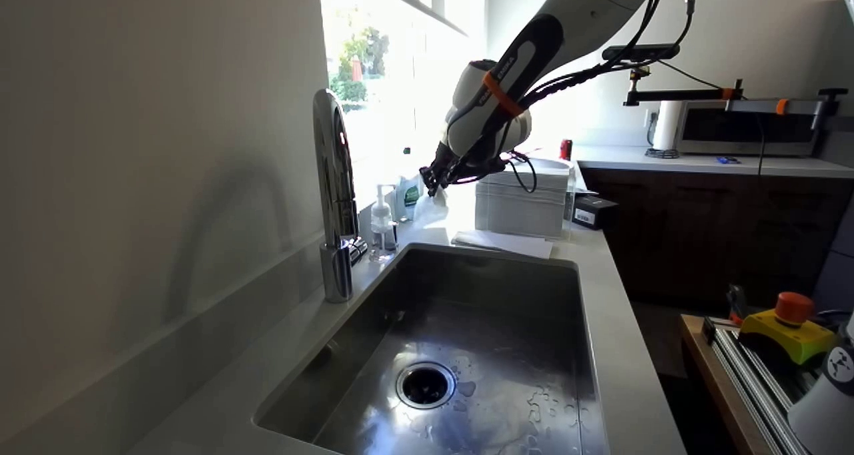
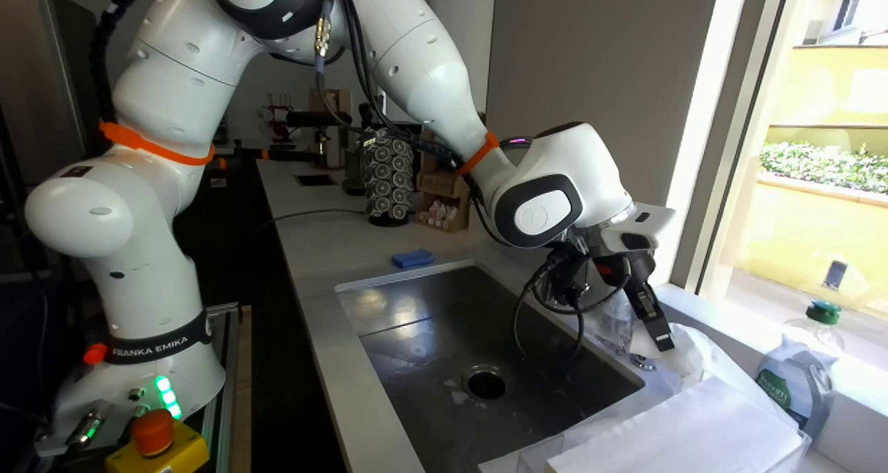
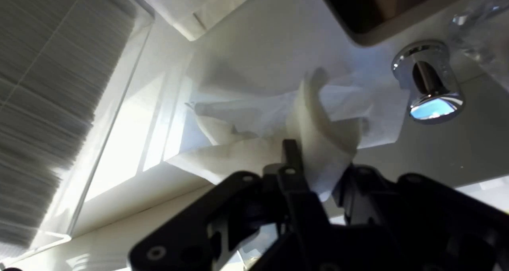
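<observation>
One crumpled white sheet hangs from your gripper's fingers above the counter beside the sink, bunched at your gripper, and a caught fold could drag it along if you pull away.

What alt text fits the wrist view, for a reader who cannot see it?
A black gripper has a crumpled white sheet hanging from its fingers, over a pale counter. At right are a chrome fitting and a sink corner; at left, stacked sheets in a clear holder.
</observation>
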`<action>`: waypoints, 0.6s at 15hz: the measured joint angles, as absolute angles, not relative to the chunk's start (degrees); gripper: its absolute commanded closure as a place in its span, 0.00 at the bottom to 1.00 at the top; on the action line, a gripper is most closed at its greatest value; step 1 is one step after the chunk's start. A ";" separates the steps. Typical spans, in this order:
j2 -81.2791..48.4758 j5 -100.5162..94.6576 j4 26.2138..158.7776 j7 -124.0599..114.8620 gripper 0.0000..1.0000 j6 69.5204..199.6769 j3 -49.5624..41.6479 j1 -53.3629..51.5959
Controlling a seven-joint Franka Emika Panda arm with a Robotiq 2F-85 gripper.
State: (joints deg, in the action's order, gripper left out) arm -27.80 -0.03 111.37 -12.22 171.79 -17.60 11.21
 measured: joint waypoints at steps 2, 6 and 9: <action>-29.49 0.58 109.99 -12.15 0.30 171.79 -17.35 11.50; -31.83 1.15 107.76 -12.11 0.02 171.77 -17.28 11.98; -32.21 1.67 107.03 -12.05 0.00 171.33 -17.09 12.36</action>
State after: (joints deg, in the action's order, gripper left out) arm -32.21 1.67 107.03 -12.05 171.33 -17.09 12.36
